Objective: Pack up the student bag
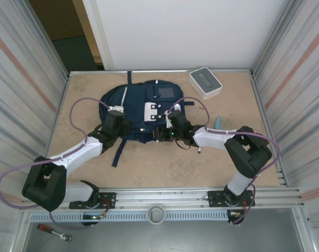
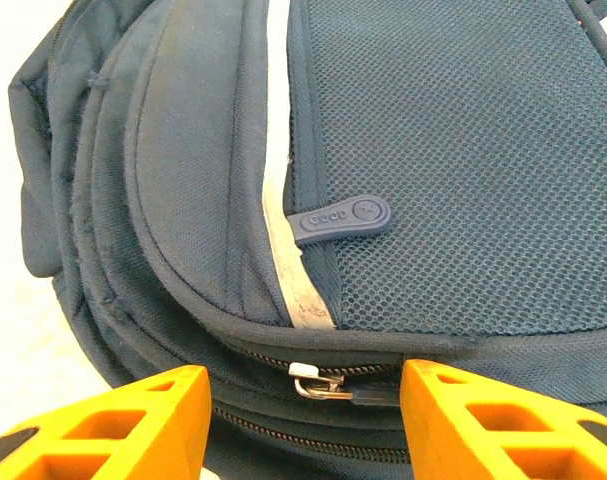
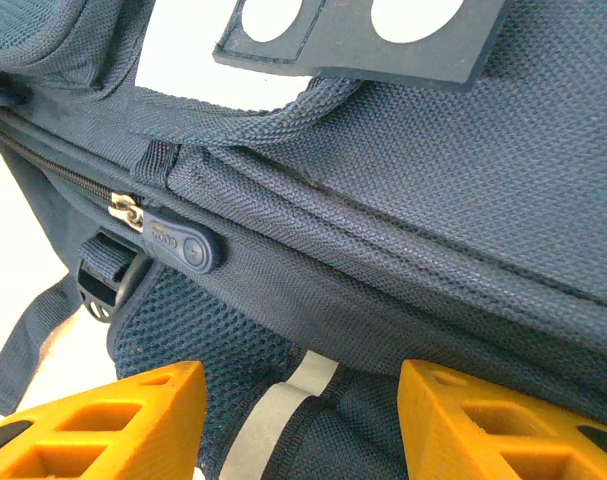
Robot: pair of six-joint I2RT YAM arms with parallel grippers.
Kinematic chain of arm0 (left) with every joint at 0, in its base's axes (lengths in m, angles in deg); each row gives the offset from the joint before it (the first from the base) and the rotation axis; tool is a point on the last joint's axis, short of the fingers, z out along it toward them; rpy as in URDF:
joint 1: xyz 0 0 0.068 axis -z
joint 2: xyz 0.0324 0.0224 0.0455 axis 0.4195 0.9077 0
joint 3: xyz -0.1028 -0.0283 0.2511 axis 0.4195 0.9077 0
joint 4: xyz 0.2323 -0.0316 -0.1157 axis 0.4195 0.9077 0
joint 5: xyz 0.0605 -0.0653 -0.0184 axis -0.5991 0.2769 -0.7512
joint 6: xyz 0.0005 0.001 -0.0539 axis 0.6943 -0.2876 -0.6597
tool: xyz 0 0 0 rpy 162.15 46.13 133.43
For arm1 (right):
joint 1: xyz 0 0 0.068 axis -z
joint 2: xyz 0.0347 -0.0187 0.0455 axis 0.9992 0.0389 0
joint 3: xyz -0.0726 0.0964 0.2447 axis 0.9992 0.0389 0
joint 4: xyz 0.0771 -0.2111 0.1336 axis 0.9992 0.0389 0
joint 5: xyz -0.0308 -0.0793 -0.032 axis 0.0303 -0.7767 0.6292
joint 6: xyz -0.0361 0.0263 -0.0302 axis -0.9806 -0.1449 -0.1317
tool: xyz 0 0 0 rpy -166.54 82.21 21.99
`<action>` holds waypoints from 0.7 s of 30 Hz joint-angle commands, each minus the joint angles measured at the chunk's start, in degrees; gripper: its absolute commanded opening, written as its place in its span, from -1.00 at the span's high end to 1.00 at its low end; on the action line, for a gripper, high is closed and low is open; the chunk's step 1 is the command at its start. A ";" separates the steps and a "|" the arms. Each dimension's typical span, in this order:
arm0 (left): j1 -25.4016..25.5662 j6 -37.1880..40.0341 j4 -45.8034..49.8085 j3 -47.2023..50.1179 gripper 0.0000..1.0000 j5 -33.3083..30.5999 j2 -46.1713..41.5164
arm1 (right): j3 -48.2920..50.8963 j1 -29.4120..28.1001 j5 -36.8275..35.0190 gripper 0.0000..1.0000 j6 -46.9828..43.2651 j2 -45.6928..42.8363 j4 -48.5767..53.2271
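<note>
The student bag (image 1: 141, 107), navy with white patches, lies flat in the middle of the table. My left gripper (image 1: 115, 118) is at its left side and my right gripper (image 1: 167, 127) at its near edge. In the left wrist view the orange jaws of the left gripper (image 2: 305, 395) stand apart on either side of a metal zip slider (image 2: 318, 380), below a rubber pull tab (image 2: 341, 218). In the right wrist view the right gripper (image 3: 301, 400) stands open at a bunched fold of mesh and a bent reflective stripe (image 3: 283, 400), near another zip pull (image 3: 183, 245).
A white box (image 1: 205, 82) stands at the back right, and a small teal object (image 1: 218, 122) lies right of the bag. A dark strap (image 1: 119, 149) trails toward the near edge. Metal walls close in on both sides of the table.
</note>
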State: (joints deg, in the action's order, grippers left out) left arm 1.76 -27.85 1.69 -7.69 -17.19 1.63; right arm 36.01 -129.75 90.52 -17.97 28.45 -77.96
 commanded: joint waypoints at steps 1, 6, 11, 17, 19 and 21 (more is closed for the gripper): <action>-0.60 -0.95 0.80 0.26 -0.05 2.47 -1.24 | -1.09 0.69 -2.11 -0.05 -0.91 0.72 2.49; -0.59 -0.94 1.96 -0.54 -0.22 2.12 0.06 | -0.83 0.75 -2.20 -0.06 -0.91 0.58 2.41; -0.55 -0.84 2.55 -0.87 -0.40 2.15 1.10 | -0.04 0.74 -2.46 -0.06 -0.75 0.69 1.72; -0.64 -0.67 3.33 -1.59 -0.39 0.48 2.54 | 0.32 0.75 -2.45 -0.07 -0.57 0.69 1.44; -0.97 -0.43 3.52 -1.77 -0.27 -0.37 2.56 | 0.40 0.72 -2.68 -0.07 -0.55 0.48 1.52; -2.03 -0.65 3.25 -1.46 -0.16 0.22 1.97 | 0.50 0.83 -2.81 -0.07 -0.44 0.51 1.44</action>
State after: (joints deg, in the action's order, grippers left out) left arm 1.08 -28.46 4.05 -7.86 -15.79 3.68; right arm 36.01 -129.75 90.48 -17.97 28.45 -77.98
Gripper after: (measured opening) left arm 0.594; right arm 0.532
